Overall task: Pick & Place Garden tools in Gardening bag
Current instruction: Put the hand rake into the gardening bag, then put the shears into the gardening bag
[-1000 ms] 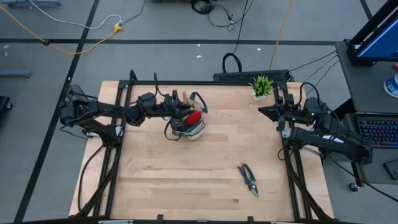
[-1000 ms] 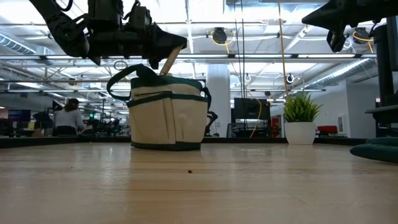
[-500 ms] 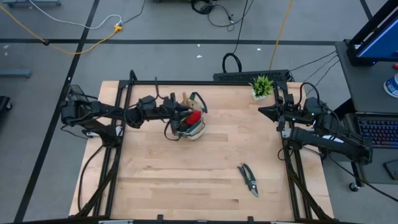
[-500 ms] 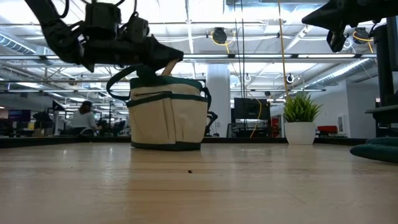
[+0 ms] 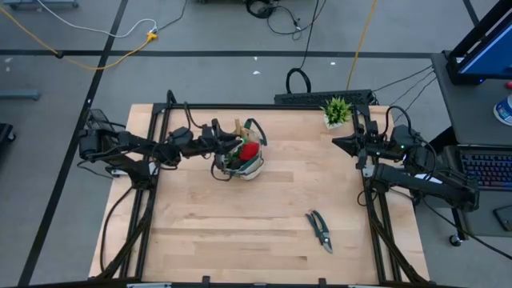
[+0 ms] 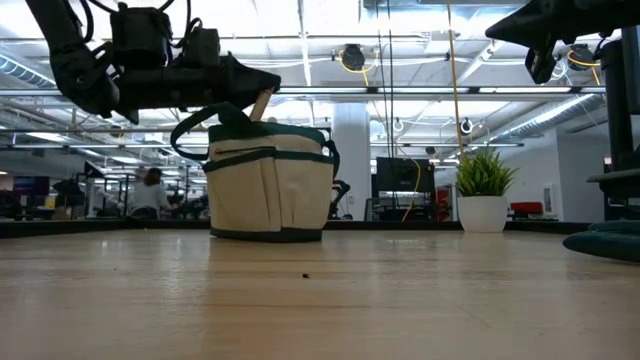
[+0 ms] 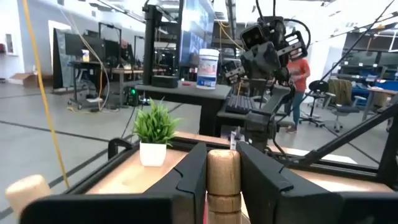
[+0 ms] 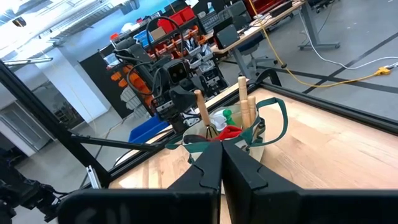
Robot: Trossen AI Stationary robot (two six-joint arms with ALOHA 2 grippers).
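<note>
The left gripper hovers at the rim of the gardening bag, fingers closed on either side of a wooden handle standing upright in it, still clamping it. Beyond it, the bag already holds the red glove and another wooden-handled tool. The pruning shears lie well apart toward the table's front, seemingly the last item. The right gripper waits clenched near the potted plant.
</note>
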